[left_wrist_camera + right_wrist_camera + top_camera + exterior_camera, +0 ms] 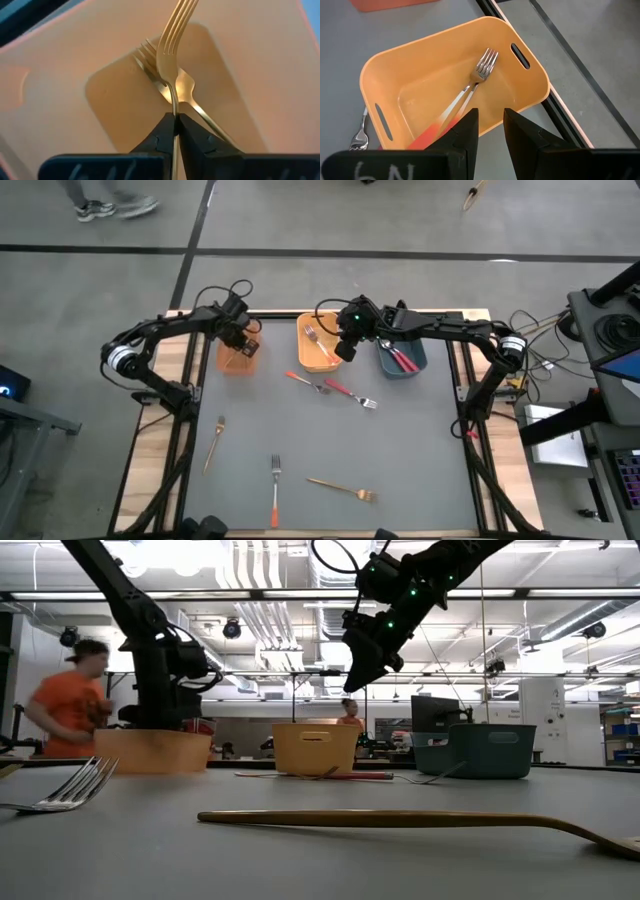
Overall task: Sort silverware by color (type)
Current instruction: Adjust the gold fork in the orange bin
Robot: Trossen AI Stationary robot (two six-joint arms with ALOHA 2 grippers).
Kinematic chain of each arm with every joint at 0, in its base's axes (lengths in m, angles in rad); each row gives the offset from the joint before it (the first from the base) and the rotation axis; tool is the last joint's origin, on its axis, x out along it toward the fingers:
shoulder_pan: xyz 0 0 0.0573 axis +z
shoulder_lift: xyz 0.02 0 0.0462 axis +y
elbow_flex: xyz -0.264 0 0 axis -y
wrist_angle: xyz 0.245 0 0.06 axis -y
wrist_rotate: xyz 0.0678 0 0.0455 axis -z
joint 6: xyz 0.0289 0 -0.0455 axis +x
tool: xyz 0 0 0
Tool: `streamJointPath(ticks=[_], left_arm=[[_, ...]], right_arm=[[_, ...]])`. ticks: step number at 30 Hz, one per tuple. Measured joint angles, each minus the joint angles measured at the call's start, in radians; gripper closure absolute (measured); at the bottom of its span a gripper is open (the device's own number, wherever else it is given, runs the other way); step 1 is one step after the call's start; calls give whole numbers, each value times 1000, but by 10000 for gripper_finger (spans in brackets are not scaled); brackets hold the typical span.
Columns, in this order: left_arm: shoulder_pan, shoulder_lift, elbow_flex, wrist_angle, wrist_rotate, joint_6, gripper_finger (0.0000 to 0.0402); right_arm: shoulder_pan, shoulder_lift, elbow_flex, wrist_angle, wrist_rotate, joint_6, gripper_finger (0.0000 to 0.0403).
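Note:
My left gripper [243, 340] reaches down into the orange-brown bin [236, 362] at the far left and is shut on a gold fork [173, 55]. Another gold fork [186, 92] lies on that bin's floor under it. My right gripper [345, 346] hangs open well above the yellow bin [530, 87], where an orange-handled fork [479, 75] lies flat. The blue bin [403, 360] holds red-handled forks. Loose on the mat lie one red-handled fork [350, 392], two gold forks [342, 488] and two orange-handled forks [275, 490]. My left gripper pinches the gold fork's thin handle [174, 111], just behind the neck, between its two fingertips. The fingers come from above, pointing steeply down into the bin. The fork runs on past the fingertips, tines away from the gripper. I cannot tell whether it touches the bin floor.
The three bins stand in a row along the table's far edge, close together. In the low view a gold fork [400, 820] lies across the near part of the mat, and fork tines [70, 788] show at the left. A person in orange [70, 705] stands beyond the table.

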Motion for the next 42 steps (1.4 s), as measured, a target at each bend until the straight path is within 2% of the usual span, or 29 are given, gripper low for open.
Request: streamJointPath(ticks=[11, 20, 23, 29, 33, 39, 42], left_arm=[[0, -90, 34, -57, 0, 0, 401], [0, -279, 34, -130, 0, -21, 401], [0, -355, 34, -130, 18, -21, 401], [-26, -506, 34, -28, 160, -41, 401], [-93, -574, 34, 106, 243, -81, 401], [-290, -598, 21, 328, 225, -93, 402], [-380, -589, 11, 397, 164, -85, 402]], right_arm=[[0, 0, 0, 0, 0, 0, 321], [0, 0, 0, 1, -2, 0, 321], [0, 0, 0, 29, -41, -2, 321], [4, 0, -54, 239, -243, -1, 321], [16, 0, -116, 461, -275, 35, 321], [34, 0, -212, 849, -286, 86, 321], [36, 0, -222, 927, -290, 91, 314]])
